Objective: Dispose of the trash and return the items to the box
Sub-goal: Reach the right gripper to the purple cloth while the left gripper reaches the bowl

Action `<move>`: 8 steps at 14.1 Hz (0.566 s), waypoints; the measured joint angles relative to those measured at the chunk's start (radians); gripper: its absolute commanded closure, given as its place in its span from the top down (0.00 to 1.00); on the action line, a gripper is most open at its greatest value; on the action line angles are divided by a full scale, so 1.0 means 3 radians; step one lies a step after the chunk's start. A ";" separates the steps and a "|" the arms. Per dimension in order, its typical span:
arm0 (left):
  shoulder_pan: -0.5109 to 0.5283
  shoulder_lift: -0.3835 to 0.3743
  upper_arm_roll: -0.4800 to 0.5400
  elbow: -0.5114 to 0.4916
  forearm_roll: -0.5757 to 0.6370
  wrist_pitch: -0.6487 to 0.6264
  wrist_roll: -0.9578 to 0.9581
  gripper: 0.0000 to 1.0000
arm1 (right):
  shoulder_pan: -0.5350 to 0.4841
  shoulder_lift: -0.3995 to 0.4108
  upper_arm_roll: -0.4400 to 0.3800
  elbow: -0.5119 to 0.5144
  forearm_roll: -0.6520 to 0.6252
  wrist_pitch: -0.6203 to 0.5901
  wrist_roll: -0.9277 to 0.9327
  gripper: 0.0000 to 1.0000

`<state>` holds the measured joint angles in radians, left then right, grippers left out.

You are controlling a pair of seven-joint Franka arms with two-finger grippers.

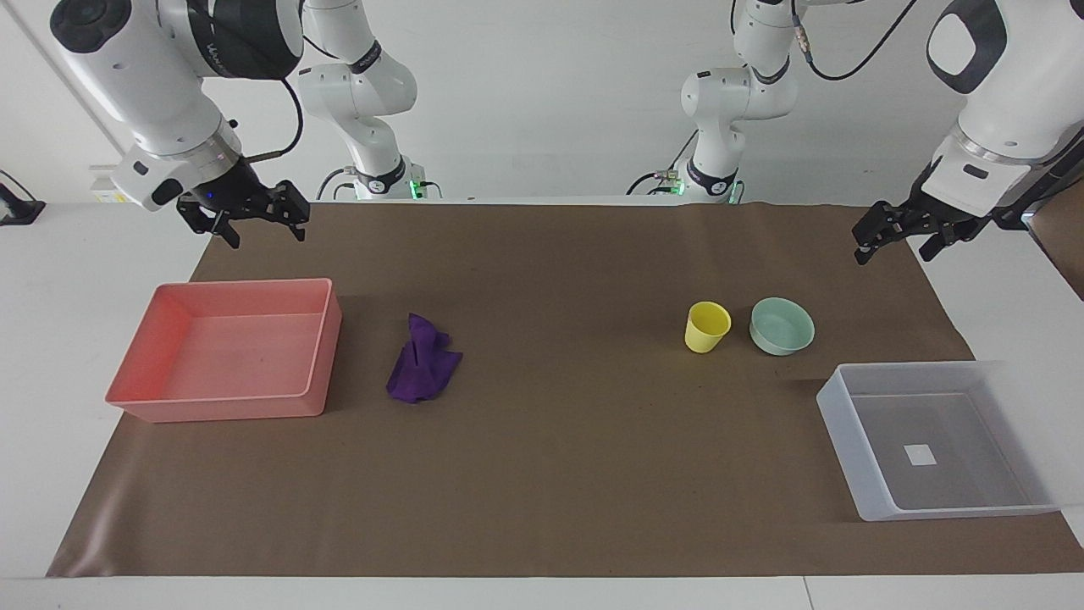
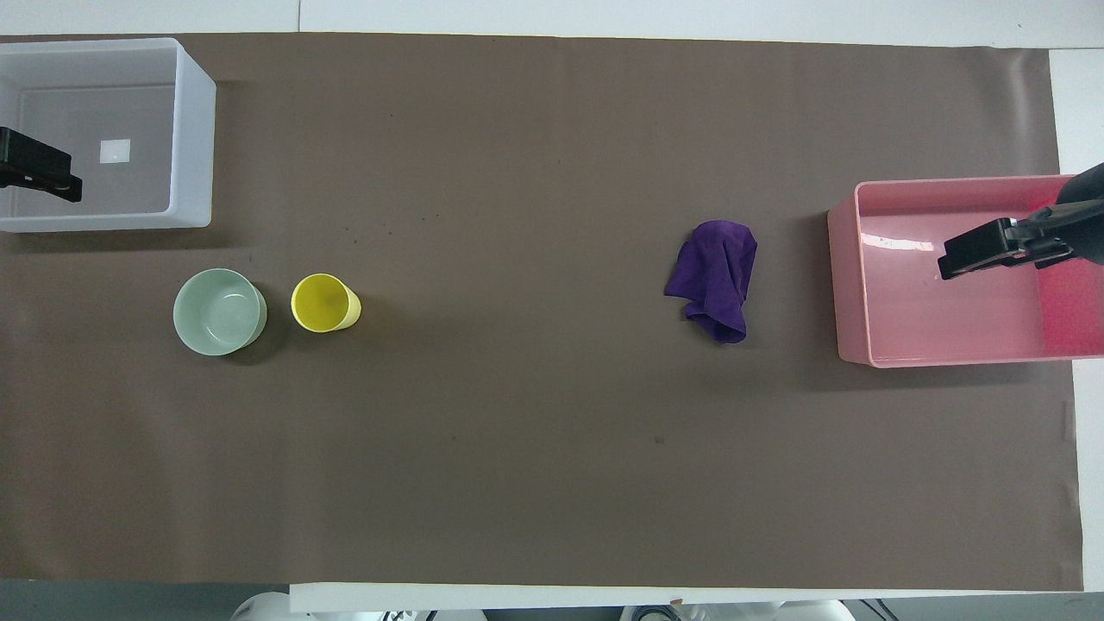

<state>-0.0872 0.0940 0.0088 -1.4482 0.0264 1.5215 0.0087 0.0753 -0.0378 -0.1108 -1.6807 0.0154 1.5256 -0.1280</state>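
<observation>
The purple cloth wad (image 1: 421,364) (image 2: 714,276) lies on the brown mat beside the pink tray. The yellow cup (image 1: 706,327) (image 2: 323,304) stands upright next to the mint-green bowl (image 1: 781,325) (image 2: 219,311), both a little nearer to the robots than the translucent box (image 1: 847,432) (image 2: 194,147), which holds only a small white square. My right gripper (image 1: 264,227) (image 2: 983,254) hangs open and empty, high over the pink tray's end of the table. My left gripper (image 1: 896,246) (image 2: 43,172) hangs open and empty, high over the box's end.
The pink rectangular tray (image 1: 220,407) (image 2: 849,285) sits with nothing in it at the right arm's end of the mat. The brown mat (image 1: 559,474) covers most of the white table.
</observation>
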 measured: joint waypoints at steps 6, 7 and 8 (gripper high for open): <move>0.0000 0.0000 0.0000 -0.0012 0.0000 -0.0004 0.0006 1.00 | 0.0007 -0.0004 0.0003 -0.0001 0.0086 0.0041 0.0005 1.00; 0.0000 0.0000 0.0000 -0.0012 0.0000 -0.0005 0.0007 1.00 | 0.0008 -0.0005 0.0004 -0.0013 0.0092 0.0104 0.0035 1.00; 0.0000 0.0000 0.0000 -0.0012 0.0000 -0.0005 0.0008 1.00 | 0.0016 -0.0006 0.0003 -0.0048 0.0115 0.0217 0.0093 1.00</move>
<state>-0.0872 0.0938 0.0089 -1.4518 0.0264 1.5201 0.0111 0.0801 -0.0397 -0.1098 -1.6951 0.0499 1.5908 -0.1002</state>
